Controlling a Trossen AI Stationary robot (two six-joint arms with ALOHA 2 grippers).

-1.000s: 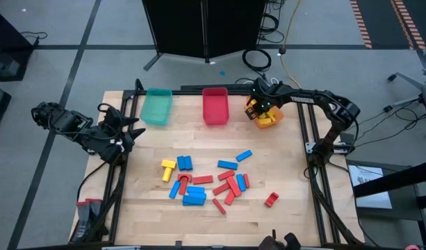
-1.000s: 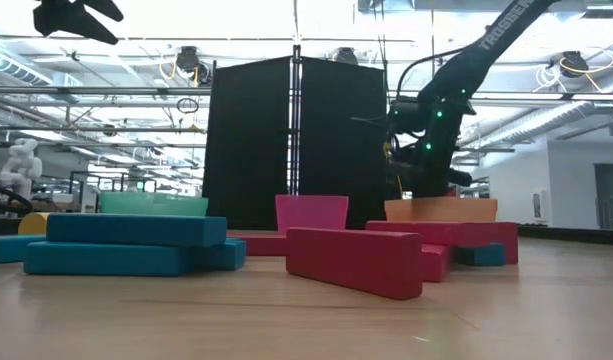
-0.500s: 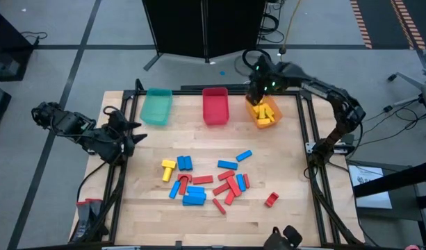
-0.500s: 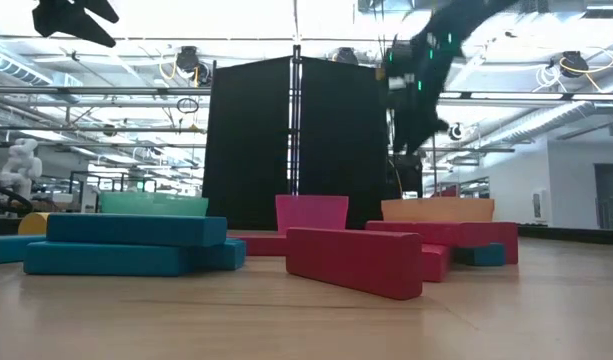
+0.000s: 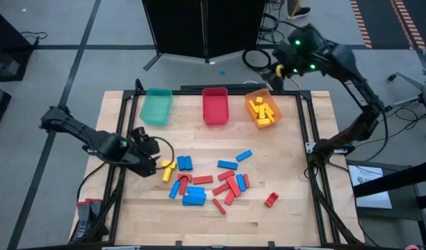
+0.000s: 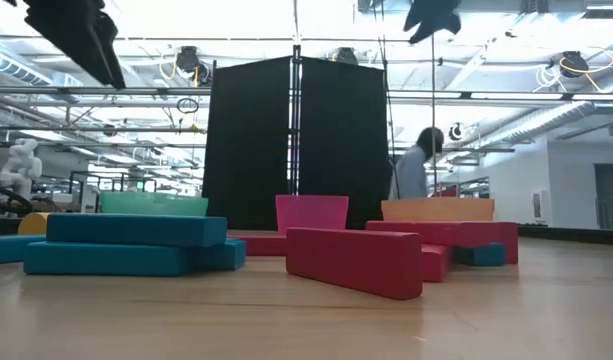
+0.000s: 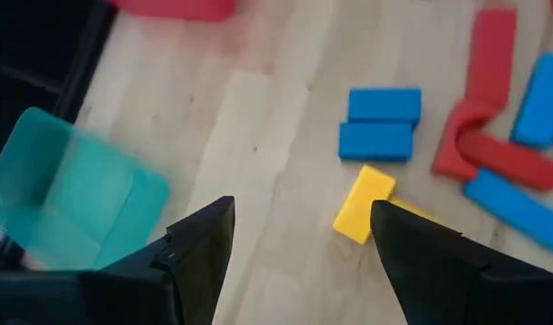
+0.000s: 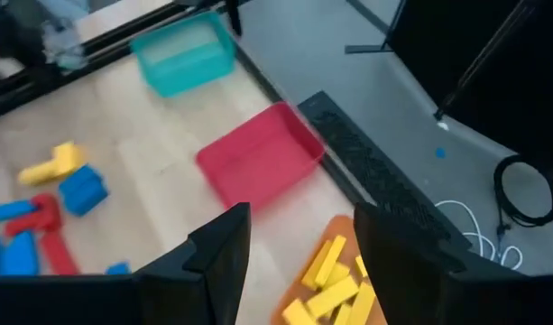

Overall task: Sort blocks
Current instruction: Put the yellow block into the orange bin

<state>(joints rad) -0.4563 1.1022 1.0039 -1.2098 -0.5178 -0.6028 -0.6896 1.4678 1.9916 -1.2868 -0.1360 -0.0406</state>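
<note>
On the bench [image 5: 289,180], red and blue blocks [image 5: 213,186] lie scattered mid-board; the left pincer [image 5: 151,161] hovers just beside a yellow block [image 5: 168,168]; the right pincer [image 5: 276,69] hangs beyond the orange bin [image 5: 263,111] of yellow pieces; teal bin [image 5: 156,106] and red bin [image 5: 215,105] alongside.

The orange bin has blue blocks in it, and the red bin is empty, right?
Not quite. The blocks in the orange bin are yellow, not blue, as the high view shows. The red bin does look empty.

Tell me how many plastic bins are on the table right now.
3, in a row along the far edge: the teal bin on the left, the red bin in the middle, the orange bin on the right, holding yellow blocks.
</note>
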